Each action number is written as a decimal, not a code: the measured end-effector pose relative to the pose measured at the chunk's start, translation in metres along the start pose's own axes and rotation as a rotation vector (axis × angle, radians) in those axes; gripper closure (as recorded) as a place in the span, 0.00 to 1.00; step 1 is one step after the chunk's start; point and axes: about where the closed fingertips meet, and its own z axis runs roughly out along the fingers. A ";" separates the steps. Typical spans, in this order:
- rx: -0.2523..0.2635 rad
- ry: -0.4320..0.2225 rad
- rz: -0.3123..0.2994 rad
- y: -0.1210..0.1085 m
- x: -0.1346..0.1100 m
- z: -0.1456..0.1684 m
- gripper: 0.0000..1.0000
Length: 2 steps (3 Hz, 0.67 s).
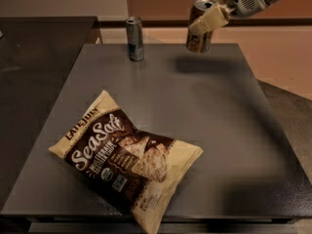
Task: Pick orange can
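Note:
The orange can (199,39), dull orange-brown with a silver top, hangs tilted in the air above the far right part of the grey table (204,116). My gripper (207,21) comes in from the upper right and is shut on the can's upper body, with a pale finger (210,20) across its front. The can's shadow lies on the table just below it.
A slim, taller grey-blue can (135,38) stands upright near the table's far edge, left of the held can. A brown and cream Sea Salt chip bag (124,156) lies on the near left part of the table. A dark surface lies left of the table.

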 end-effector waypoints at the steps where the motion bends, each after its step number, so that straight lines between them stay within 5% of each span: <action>1: -0.016 -0.021 -0.073 0.014 -0.025 -0.023 1.00; 2: -0.016 -0.021 -0.073 0.014 -0.025 -0.023 1.00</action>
